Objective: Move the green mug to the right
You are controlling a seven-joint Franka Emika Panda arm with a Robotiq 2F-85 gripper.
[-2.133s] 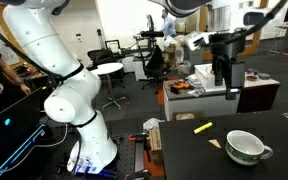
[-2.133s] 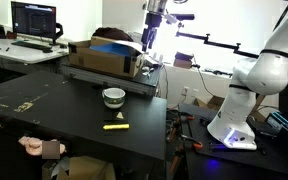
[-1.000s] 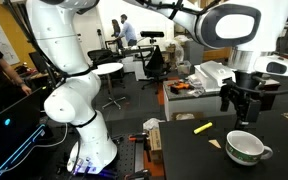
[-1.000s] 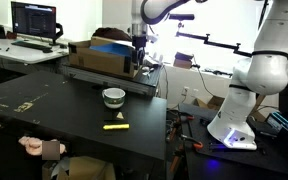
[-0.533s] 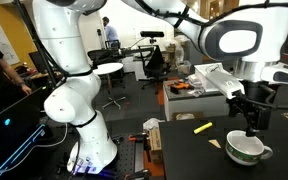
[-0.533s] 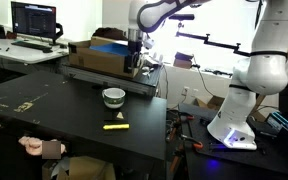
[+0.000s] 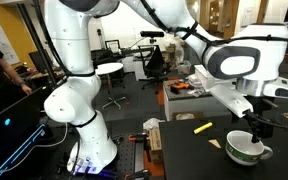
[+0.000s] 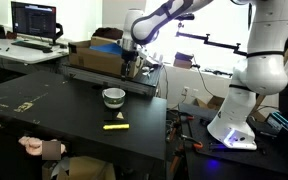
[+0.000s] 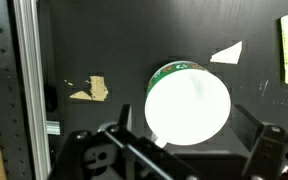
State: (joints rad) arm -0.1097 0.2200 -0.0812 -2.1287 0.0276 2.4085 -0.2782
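– Above the black counter (image 7: 180, 150), what is asked of the white robot arm (image 7: 242, 60) at this step?

– A grasp is judged to be in preparation. The black gripper (image 7: 256, 128) is hung just over the wide, squat green mug with the white inside (image 7: 247, 148) and is not seen to touch it. In the wrist view its fingers (image 9: 102, 150) are spread wide, and the mug (image 9: 188, 103) lies between them.

– How is it to be done well?

– A straight descent is advised, kept centred so that neither finger is set down on the rim. The mug is broad, so either the whole bowl must be spanned or one wall pinched; which is possible cannot be told. The small handle (image 7: 270, 152) is best left clear. A low lift should suffice before the carry to the right.

– And the surroundings?

– An open office or lab is shown, with desks, chairs and a monitor (image 8: 34, 18). A cardboard box (image 8: 104, 58) is placed behind the counter; on the counter, a yellow marker-like stick (image 7: 202, 127) is near the mug, and a white paper scrap (image 9: 227, 52) just beside it.
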